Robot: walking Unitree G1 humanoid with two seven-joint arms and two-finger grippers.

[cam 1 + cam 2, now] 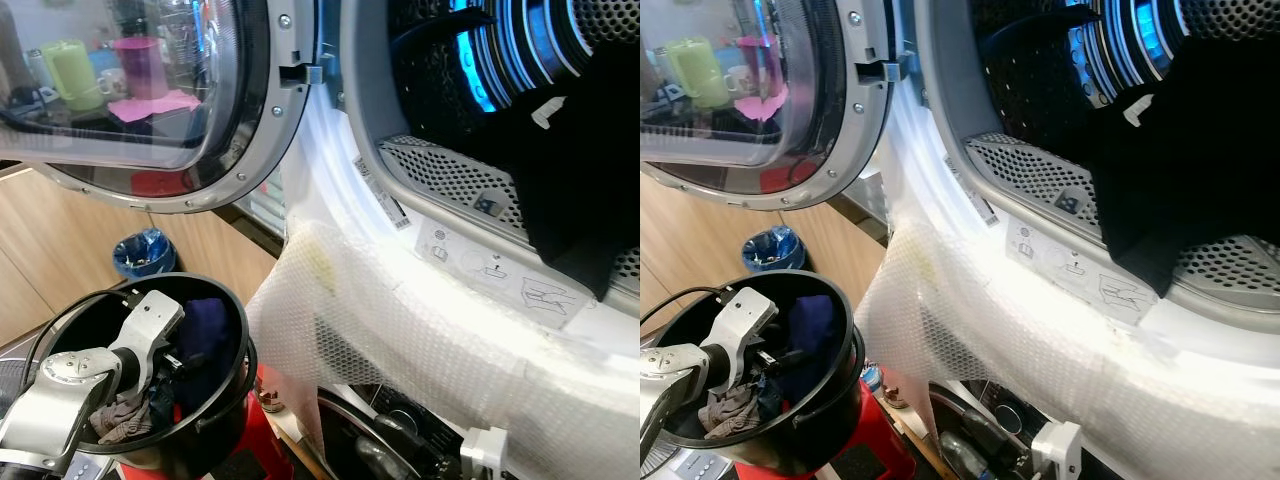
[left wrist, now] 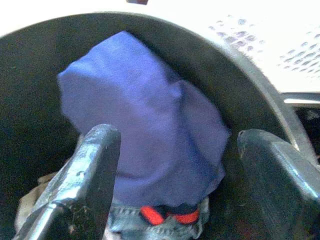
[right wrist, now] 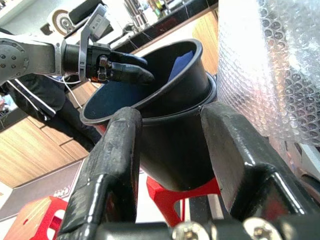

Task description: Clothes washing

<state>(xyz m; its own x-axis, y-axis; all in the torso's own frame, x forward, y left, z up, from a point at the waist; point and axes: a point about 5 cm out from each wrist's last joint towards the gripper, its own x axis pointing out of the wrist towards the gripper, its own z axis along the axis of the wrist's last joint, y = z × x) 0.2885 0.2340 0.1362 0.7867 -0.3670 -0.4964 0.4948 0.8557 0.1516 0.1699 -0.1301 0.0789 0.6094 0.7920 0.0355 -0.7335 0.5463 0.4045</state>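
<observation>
- Nearest, the left pincer [image 3: 131, 70] reaches down into a black bucket [image 1: 225, 420] low on the robot's left; in the left wrist view its two fingers [image 2: 95, 165] stand spread apart, closing on nothing, one on each side of a blue cloth [image 2: 150, 125]
- The blue cloth lies crumpled against the bucket's inner wall, its long axis running up the wall, its rounded top toward the rim; plain, matt, softly folded; under it sits a scrap of denim with a red band [image 2: 167, 216], and beside it in the bucket a grey-brown rag [image 1: 120, 415]
- The bucket rests on a red stool [image 3: 172, 192], its mouth tilted toward the robot
- The right pincer [image 3: 170, 155] hangs low beside the bucket's outer wall with its fingers parted and nothing between them
- Just beyond, a sheet of bubble wrap [image 1: 400, 330] drapes over the machine's white front, below the opening
- Above it, the drum [image 1: 450, 180] stands open, perforated steel lit blue inside; a black garment [image 1: 1180, 170] hangs across the opening over the lower lip, its long axis roughly vertical
- To the left, the round glass door [image 1: 150, 100] is swung wide; farther off, a blue bin [image 1: 143, 252] stands on the floor by wooden cabinets [image 1: 50, 250]
</observation>
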